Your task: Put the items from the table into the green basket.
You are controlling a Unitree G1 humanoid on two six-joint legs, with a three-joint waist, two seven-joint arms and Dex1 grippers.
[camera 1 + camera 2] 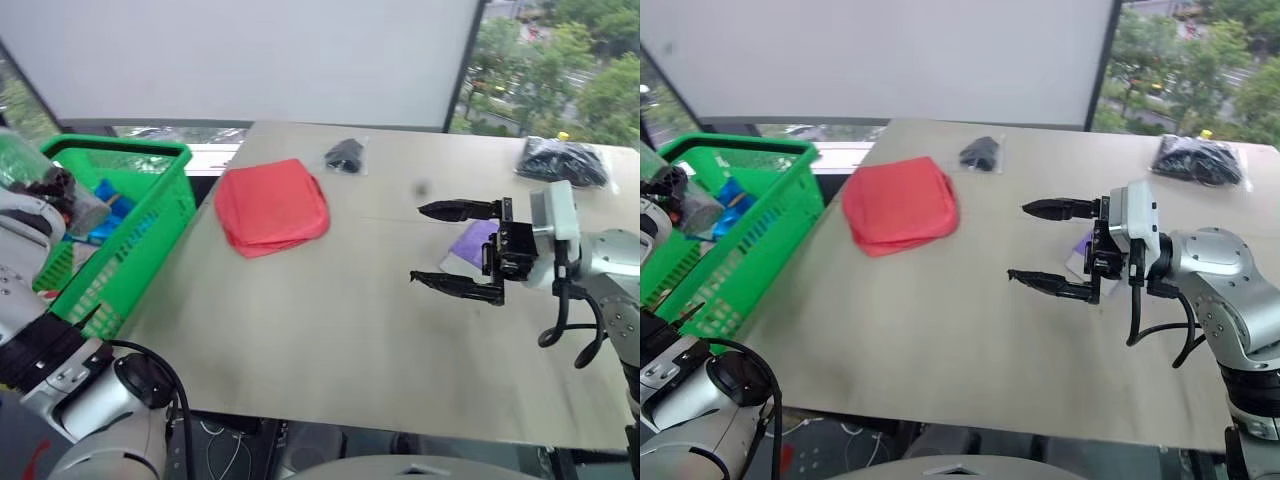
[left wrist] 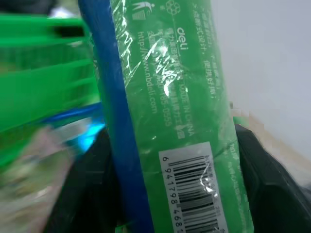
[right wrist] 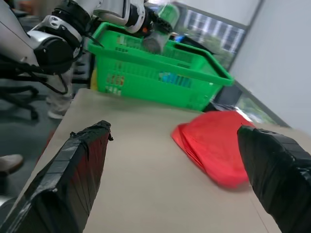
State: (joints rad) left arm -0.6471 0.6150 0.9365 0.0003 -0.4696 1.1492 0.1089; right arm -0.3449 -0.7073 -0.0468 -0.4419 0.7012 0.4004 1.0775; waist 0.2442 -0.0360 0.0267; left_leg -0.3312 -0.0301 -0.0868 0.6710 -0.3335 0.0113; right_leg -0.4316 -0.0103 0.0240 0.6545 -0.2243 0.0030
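**Ana:** Across the head camera's two views, what lies where?

**Ben:** The wide beige-tan tabletop carries a soft red square fabric pouch near its left edge, a small black bundle in a clear bag just behind it, and a bigger black bundle in a clear bag at the far right. The bright green plastic shopping basket with slotted sides stands off the table's left edge. The right gripper hangs over the table with its two black fingers spread wide and nothing between them; a flat purple packet lies partly hidden behind it.

**Ana:** And the left gripper?

**Ben:** It is over the basket, at a green cylinder.

**Ana:** The left wrist view?

**Ben:** A green cylinder with a white barcode label stands between the dark fingers, which sit at its sides, so the gripper grasps it. A blue strip runs beside it, green basket lattice behind.

**Ana:** The right wrist view?

**Ben:** Both black fingers stand far apart, released. Beyond them lie the red pouch and the basket, with the left gripper above its rim.
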